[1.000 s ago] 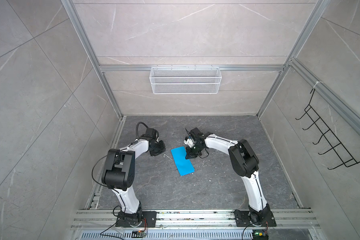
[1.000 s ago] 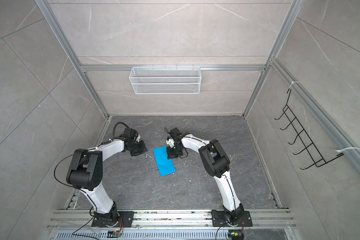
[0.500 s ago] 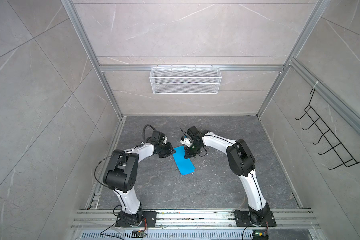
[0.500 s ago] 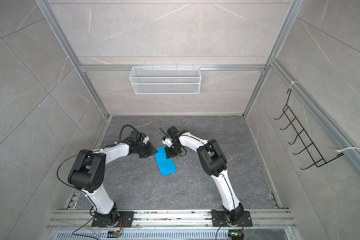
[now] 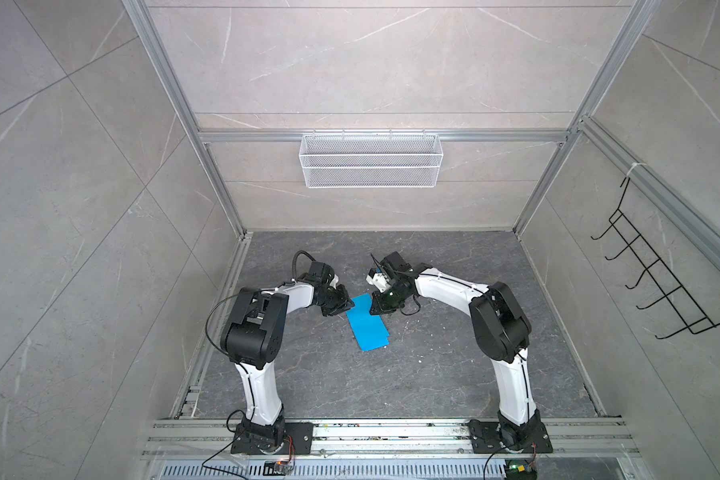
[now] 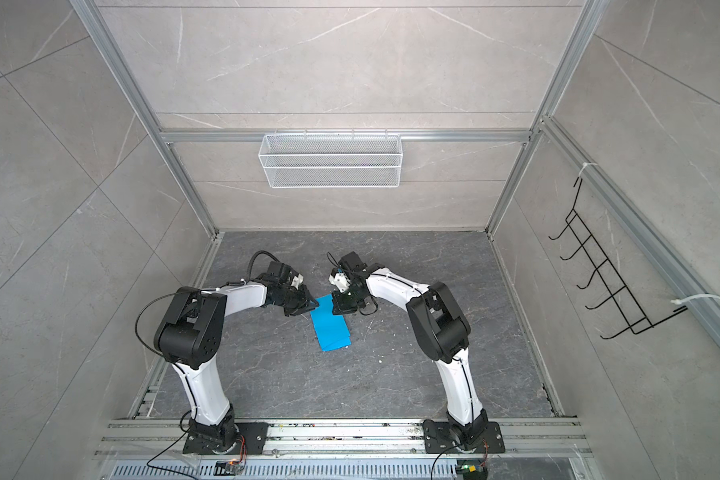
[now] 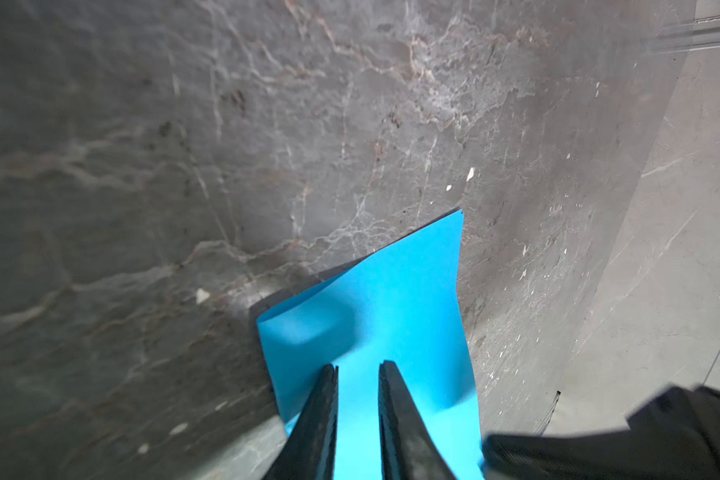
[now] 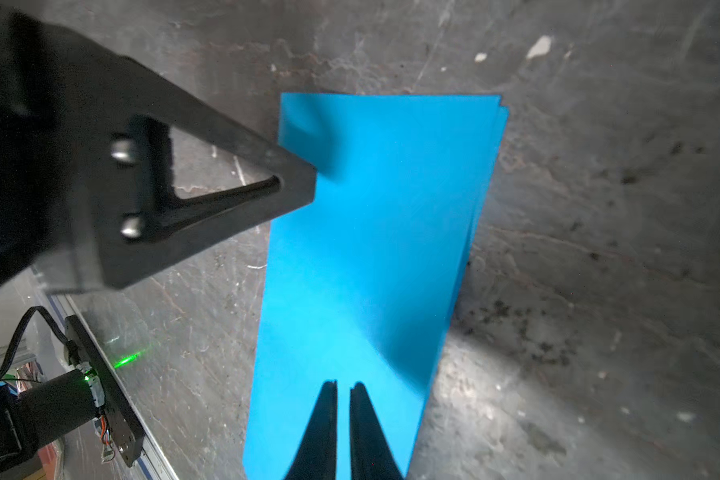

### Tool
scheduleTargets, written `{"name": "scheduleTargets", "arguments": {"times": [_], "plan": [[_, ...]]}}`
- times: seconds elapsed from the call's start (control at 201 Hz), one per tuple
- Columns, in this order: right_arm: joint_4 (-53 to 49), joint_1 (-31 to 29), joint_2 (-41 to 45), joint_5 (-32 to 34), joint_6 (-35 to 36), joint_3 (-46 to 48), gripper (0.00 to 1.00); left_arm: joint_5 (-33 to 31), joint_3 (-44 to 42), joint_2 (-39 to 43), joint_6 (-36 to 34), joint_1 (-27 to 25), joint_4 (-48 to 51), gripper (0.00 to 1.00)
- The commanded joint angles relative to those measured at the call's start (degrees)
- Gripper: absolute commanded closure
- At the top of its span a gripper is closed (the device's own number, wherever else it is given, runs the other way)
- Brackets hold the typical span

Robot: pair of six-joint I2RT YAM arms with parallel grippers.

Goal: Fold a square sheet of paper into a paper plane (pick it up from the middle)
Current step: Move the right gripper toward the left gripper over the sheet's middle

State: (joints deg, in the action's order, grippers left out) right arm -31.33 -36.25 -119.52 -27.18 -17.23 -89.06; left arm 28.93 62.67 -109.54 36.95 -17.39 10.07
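A dark grey stone worktop (image 5: pixel 412 374) with pale veins fills the floor of the cell. Small white crumbs (image 7: pixel 470 173) lie scattered on it. Light grey tiled walls (image 5: pixel 350 62) stand around it, held in a frame of silver aluminium bars (image 5: pixel 267 136). On the back wall hangs a white wire-mesh basket (image 5: pixel 371 176), long and shallow. On the right wall hangs a black wire rack with five hooks (image 5: pixel 661 266). A white cable tie (image 6: pixel 695 298) fastens it to the bar. A flat aluminium rail (image 5: pixel 391 432) runs along the front edge.

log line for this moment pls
paper: folded rectangle, on table | left pincer: slightly open at its edge | right pincer: barely open over one end
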Motion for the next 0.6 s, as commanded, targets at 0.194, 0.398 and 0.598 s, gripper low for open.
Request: {"name": "scheduleTargets", "arguments": {"times": [0.194, 0.398, 0.598], "plan": [[8.56, -4.24, 10.04, 4.82, -14.32, 11.94, 0.8, -5.71, -5.94, 5.24, 5.1, -2.32, 1.93, 0.78], [9.88, -7.07, 14.33, 6.98, -22.15, 17.11, 0.78, -13.2, -10.79, 10.54, 12.91, -6.07, 4.15, 0.77], [13.78, -11.31, 14.13, 6.62, -30.63, 19.13, 0.85, -15.96, -14.81, 13.3, 18.92, -9.07, 2.19, 0.77]]}}
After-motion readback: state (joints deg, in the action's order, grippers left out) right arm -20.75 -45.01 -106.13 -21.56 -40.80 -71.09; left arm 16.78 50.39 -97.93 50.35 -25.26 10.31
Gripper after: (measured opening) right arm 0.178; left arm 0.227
